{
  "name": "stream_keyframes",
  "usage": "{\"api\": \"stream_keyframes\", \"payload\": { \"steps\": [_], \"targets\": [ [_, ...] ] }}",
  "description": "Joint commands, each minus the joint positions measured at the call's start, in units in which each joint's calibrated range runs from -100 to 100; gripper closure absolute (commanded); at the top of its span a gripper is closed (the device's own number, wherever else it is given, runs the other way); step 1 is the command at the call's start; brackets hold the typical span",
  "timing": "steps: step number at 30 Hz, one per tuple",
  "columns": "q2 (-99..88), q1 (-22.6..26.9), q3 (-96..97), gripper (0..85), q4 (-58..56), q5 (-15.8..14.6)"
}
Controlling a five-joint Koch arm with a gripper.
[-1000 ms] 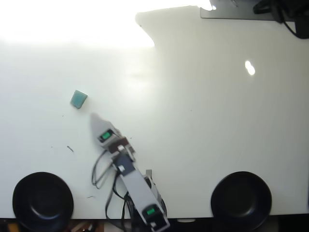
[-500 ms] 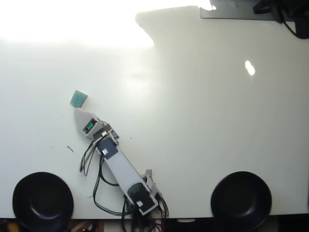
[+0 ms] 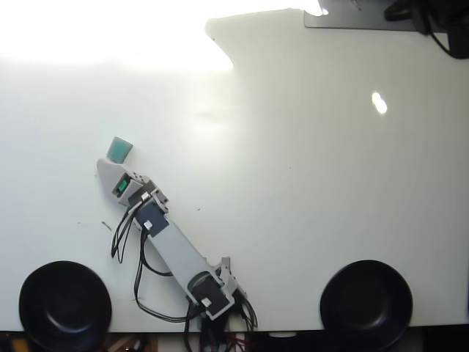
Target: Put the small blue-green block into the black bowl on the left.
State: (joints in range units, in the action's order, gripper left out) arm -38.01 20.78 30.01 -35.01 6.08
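Note:
The small blue-green block [image 3: 120, 149] lies on the white table, left of centre. My gripper [image 3: 108, 166] reaches up and to the left from the arm's base at the front edge. Its grey tip ends just below and left of the block, very close to it or touching its lower edge. The jaws lie one over the other from above, so I cannot tell whether they are open. The block is not between them. The left black bowl [image 3: 64, 304] stands at the front left corner, well below the block and gripper.
A second black bowl [image 3: 366, 295] stands at the front right. Black cables [image 3: 139, 282] loop beside the arm between it and the left bowl. Strong glare washes out the table's far left. A dark device [image 3: 432, 18] sits at the far right edge.

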Motion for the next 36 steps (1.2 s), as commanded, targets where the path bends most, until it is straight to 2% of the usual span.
{"api": "stream_keyframes", "payload": {
  "steps": [1, 9, 16, 25, 36],
  "targets": [
    [-3.93, 0.44, -4.22, 38.6, -1.68, -0.10],
    [-2.11, 0.15, -8.11, 39.0, -5.73, -0.24],
    [7.53, -1.03, -17.90, 39.0, -7.27, -0.34],
    [19.31, -2.98, -21.60, 39.0, -6.38, 2.78],
    [27.24, -3.03, -22.43, 39.0, -2.16, 3.61]
  ]
}}
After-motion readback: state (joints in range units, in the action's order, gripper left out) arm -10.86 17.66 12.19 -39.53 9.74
